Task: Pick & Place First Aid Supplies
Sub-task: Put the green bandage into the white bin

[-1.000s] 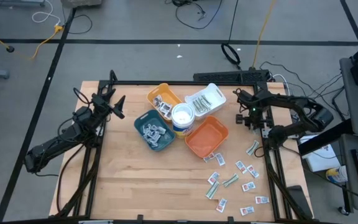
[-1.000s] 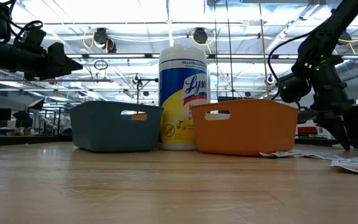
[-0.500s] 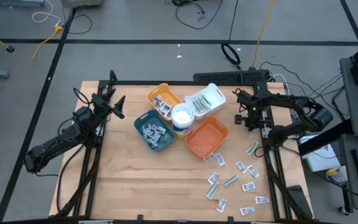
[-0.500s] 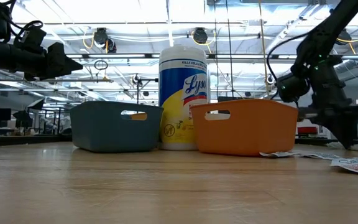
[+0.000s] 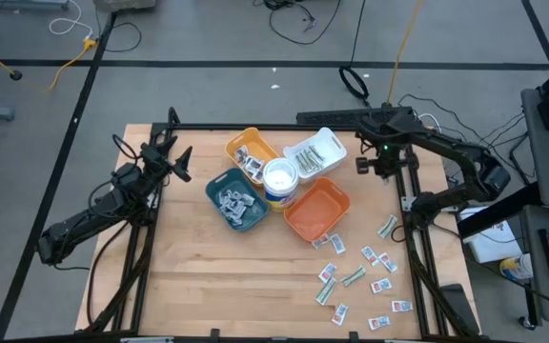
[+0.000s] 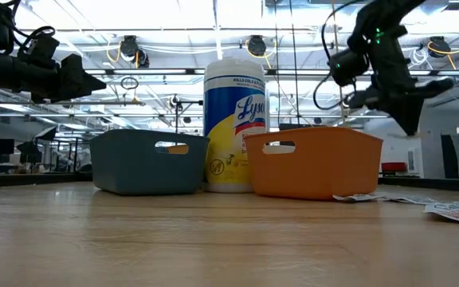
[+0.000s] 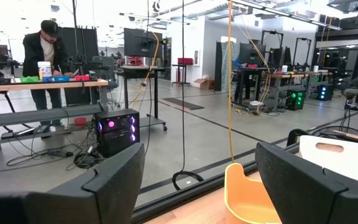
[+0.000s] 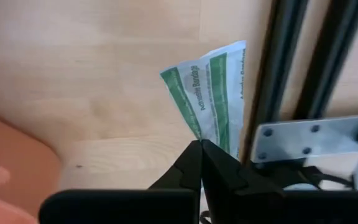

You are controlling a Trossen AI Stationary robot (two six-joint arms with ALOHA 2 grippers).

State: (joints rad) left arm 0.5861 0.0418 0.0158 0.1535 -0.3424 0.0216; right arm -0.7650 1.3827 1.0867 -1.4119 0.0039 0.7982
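My right gripper (image 5: 361,165) hangs above the table's far right part, beside the right rail, shut on a green-white strip packet (image 8: 211,93) of the first aid supplies. In the low view it (image 6: 410,126) points down, to the right of the orange tray (image 6: 313,162). More packets (image 5: 355,274) lie flat on the wood at the near right. My left gripper (image 5: 181,162) stays open at the far left, level and off the table, with nothing between its fingers (image 7: 114,180). My right gripper pinches the packet's end (image 8: 205,138) between its two fingertips, coming from above and pointing down. The packet is lifted clear of the table and fans out past the fingertips. Whether it is one strip or two, I cannot tell.
Four trays crowd the table's middle: yellow (image 5: 251,151), white (image 5: 315,152), blue (image 5: 236,198) and orange (image 5: 317,210), around a white round tub (image 5: 280,179). A black frame rail (image 8: 319,56) runs right beside the held packet. Bare wood spreads at the near left.
My right gripper has risen from the table by the right rail and drifted a little toward the far edge and the trays. The green-white packet has come up with it, clear of the wood.
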